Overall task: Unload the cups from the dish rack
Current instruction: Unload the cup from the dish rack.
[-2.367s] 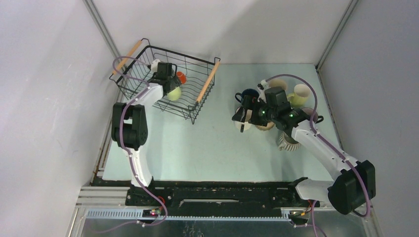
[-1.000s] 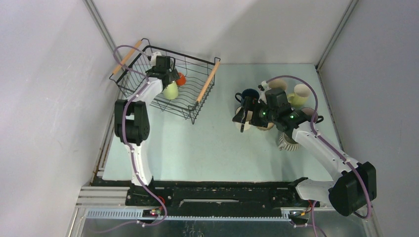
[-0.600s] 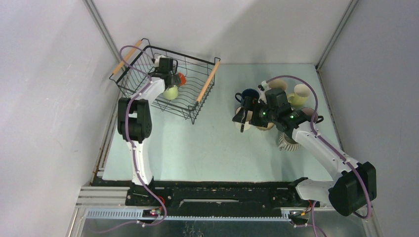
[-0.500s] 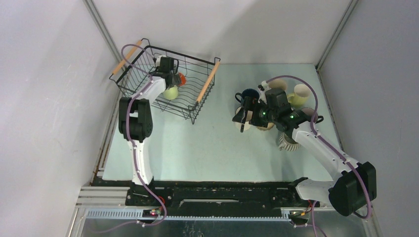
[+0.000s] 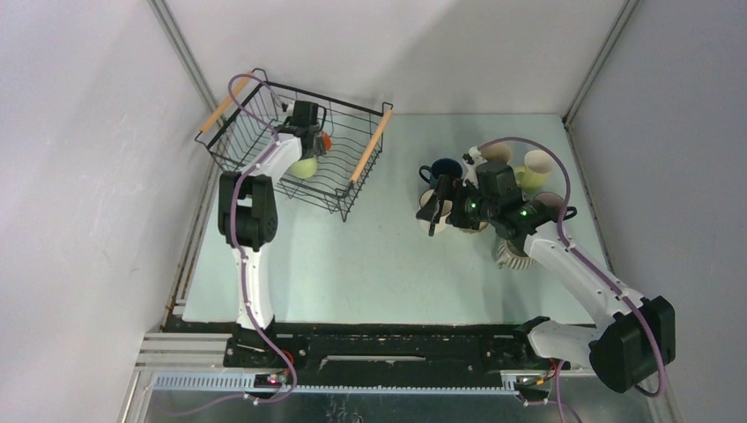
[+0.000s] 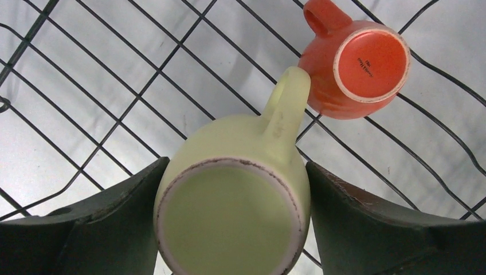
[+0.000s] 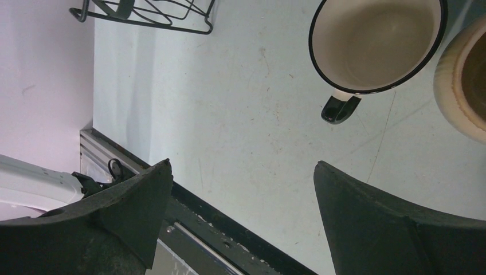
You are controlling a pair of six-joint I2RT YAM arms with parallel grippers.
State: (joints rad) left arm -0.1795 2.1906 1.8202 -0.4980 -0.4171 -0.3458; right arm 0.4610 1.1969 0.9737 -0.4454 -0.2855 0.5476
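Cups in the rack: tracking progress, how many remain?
2: a green cup that the left gripper straddles, an orange cup by its handle. The arm may hide more.

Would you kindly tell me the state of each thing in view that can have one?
dish rack: holds two cups.
pale green cup: upside down in the rack.
orange cup: upside down in the rack.
left gripper: jaws astride the pale green cup; grip unclear.
right gripper: open, empty, above the table.
black-rimmed cup: upright, empty, on the table.
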